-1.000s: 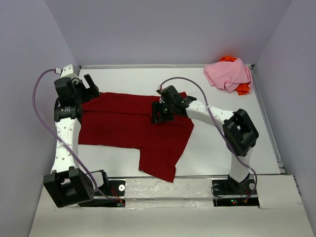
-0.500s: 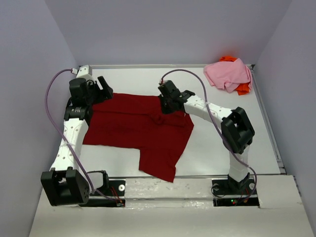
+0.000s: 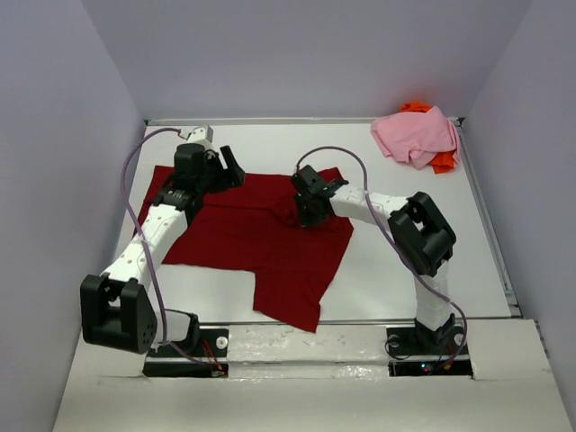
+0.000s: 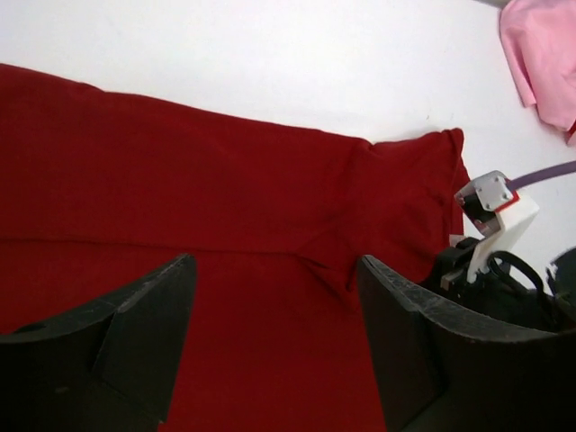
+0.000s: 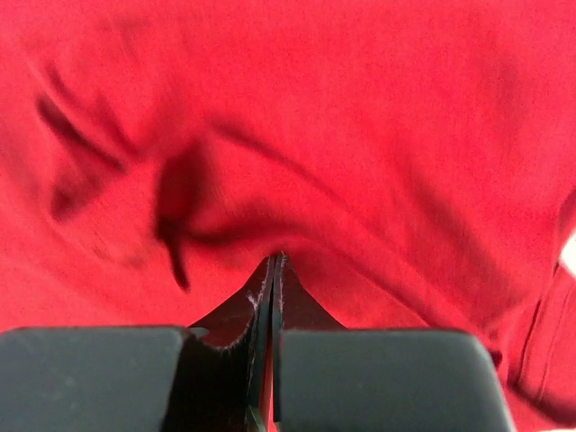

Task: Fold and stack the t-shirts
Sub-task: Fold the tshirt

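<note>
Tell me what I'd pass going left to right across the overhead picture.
The left arm's jaws, open above the dark red t-shirt → the right arm's jaws, shut on that same shirt → the pink t-shirt in the far corner, with the orange t-shirt peeking from under it.

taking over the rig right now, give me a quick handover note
Left claw: open, over the dark red t-shirt, holding nothing.
Right claw: shut, pinching a pucker of that shirt near its far right part.
The dark red t-shirt lies spread on the table. The pink t-shirt lies crumpled over the orange t-shirt in the far right corner.
Done: nothing stacked.
Left: fold all three, then stack them.
</note>
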Available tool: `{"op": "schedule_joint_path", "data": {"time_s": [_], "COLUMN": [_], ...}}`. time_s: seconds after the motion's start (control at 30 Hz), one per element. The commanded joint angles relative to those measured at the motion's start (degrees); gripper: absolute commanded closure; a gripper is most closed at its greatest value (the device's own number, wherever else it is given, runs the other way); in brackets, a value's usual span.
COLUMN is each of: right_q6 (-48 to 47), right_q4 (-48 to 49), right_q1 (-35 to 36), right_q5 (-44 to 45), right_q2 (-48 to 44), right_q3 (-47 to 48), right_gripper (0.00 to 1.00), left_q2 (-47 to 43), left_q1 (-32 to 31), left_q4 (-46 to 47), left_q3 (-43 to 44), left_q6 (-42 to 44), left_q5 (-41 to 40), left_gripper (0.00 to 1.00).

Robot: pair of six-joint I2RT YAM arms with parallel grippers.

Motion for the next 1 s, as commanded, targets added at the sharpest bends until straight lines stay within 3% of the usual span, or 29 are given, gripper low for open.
{"op": "schedule_joint_path", "data": {"time_s": [0.0, 0.13, 0.3, 0.37, 0.43, 0.6, 0.73, 0.97], "right_q6": [2.7, 5.4, 5.6, 5.6, 5.3, 3.9, 5.4, 7.0], "right_q4": [3.1, 7.4, 8.2, 7.8, 5.2, -1.0, -1.6, -1.1], "right_q1": [0.0, 0.0, 0.0, 0.0, 0.0, -2.8, -7.0, -8.1], "right_q5": [-3.0, -6.7, -10.2, -8.4, -2.7, 5.9, 5.2, 3.1], "right_q2": [-7.6, -12.2, -17.1, -20.7, -22.6, -26.7, -29.6, -29.7], "right_q3": [-5.1, -12.4, -13.7, -12.8, -11.5, -9.8, -15.1, -19.0], "right_gripper": [1.0, 1.0, 1.0, 1.0, 1.0, 0.9, 0.84, 0.85], "left_q2": [5.0, 12.2, 17.9, 20.1, 21.6, 25.5, 26.7, 29.5], "left_q1": [-3.7, -7.5, -13.3, -15.2, -17.1, -22.6, -23.9, -25.5], "left_q4": [3.3, 4.8, 4.9, 4.9, 4.9, 4.3, 3.3, 3.6], "left_q3": [1.8, 4.2, 8.1, 9.7, 10.9, 11.8, 10.4, 9.7], "left_q6": [-3.4, -4.8, -3.9, -2.8, -1.6, 2.7, 3.4, 5.3], "left_q5": [-1.9, -0.8, -0.4, -0.9, -1.7, -4.4, -7.4, -10.5], "left_gripper": [0.21, 0.27, 0.28, 0.34, 0.34, 0.23, 0.26, 0.36]}}
